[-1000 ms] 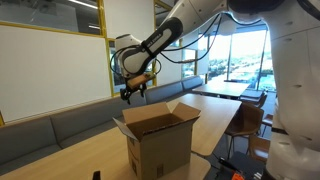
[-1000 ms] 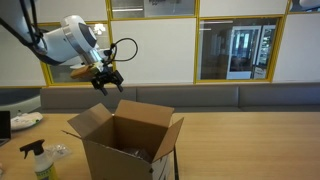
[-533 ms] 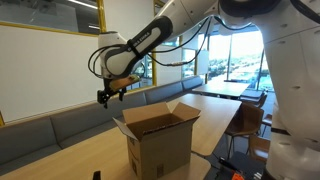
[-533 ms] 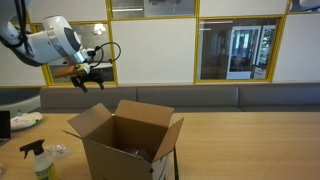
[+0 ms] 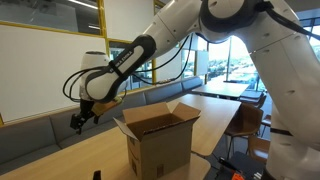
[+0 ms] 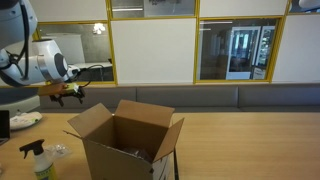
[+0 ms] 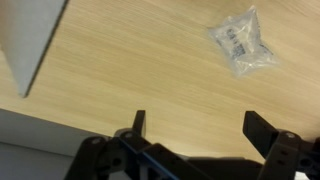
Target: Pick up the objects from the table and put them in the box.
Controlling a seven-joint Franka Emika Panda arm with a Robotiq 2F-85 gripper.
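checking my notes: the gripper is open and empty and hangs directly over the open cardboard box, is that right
Not quite. The gripper is open and empty, but it hangs off to the side of the open cardboard box, above the table, not over it. The wrist view shows the table and a clear plastic packet beneath it.

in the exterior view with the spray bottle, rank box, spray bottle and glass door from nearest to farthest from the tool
1. box: just below and right of the tool.
2. spray bottle: lower left, close to the camera.
3. glass door: far right, in the back wall.
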